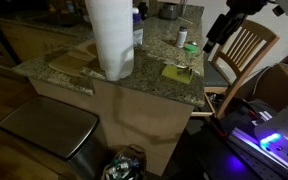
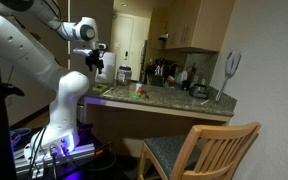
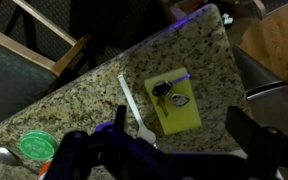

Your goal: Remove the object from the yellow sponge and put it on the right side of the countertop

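Two jaws stand wide apart at the near edge of the wrist view, dark and blurred, with nothing between them.

The main risk, as I judge it, is the grip itself. The object (image 3: 166, 92) is small, dark and slender and lies flat on the soft yellow sponge (image 3: 182, 118). If the jaws come down too deep, they could pinch the foam along with it and lift both. If they come down too shallow, they could close on air or flick it off onto the speckled table (image 3: 84, 95), where it would be hard to pick out. The sponge also sits near the table's edge, so a sideways push might slide it toward the drop. A white plastic utensil (image 3: 132, 105) lies just beside the sponge and could be knocked by the jaw on that side.

The object lies ahead of the jaws, roughly on the line between them, on the half of the sponge farther from them. In an exterior view the sponge (image 1: 179, 72) is well below the arm, so the jaws are clear of it and not touching.

Also on the table are a small green-and-white item (image 3: 34, 147) and a tall paper towel roll (image 1: 111, 38). A wooden chair (image 1: 249, 45) stands beyond the table's edge.
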You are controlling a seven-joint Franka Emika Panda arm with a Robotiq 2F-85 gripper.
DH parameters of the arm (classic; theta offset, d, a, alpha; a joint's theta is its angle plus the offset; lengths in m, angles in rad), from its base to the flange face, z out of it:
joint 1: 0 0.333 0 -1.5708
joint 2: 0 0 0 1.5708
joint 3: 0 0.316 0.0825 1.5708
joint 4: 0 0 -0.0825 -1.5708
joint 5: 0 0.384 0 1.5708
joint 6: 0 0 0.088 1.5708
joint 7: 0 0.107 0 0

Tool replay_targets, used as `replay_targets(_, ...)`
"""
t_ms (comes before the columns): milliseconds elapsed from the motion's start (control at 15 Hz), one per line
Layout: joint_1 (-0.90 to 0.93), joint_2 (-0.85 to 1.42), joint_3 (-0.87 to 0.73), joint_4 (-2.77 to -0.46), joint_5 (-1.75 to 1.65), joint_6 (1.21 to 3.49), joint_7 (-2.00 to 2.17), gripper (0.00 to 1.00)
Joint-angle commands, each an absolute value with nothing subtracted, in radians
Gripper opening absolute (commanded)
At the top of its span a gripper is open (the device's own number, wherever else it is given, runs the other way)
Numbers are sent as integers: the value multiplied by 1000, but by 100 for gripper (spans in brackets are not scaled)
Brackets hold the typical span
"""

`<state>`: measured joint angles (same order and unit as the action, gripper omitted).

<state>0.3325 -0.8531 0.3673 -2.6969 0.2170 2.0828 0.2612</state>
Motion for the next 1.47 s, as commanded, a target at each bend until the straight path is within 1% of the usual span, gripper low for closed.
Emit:
replay_targets(0, 361, -835, 334, -2668, 283, 2004, 265, 100)
replay_targets(267, 329, -847, 364, -2664, 274, 1984, 307, 100)
replay_targets(400, 296, -874, 405, -2694, 221, 2106, 339, 100)
replay_targets(533, 276, -880, 425, -2701, 177, 2168, 371, 100)
replay_targets(600, 248, -941, 335, -2596, 113, 2042, 309, 100)
replay_targets(667, 237, -951, 333, -2584, 81, 2043, 309, 100)
replay_targets(867, 222, -1008, 262, -2466, 40, 2006, 245, 100)
replay_targets(1000, 226, -1018, 219, -2350, 43, 1881, 178, 100)
replay_targets(1067, 212, -1026, 256, -2441, 68, 1981, 221, 100)
replay_targets(1267, 208, -1052, 229, -2360, 70, 1896, 183, 100)
replay_targets(1400, 226, -1005, 237, -2436, 109, 1917, 179, 100)
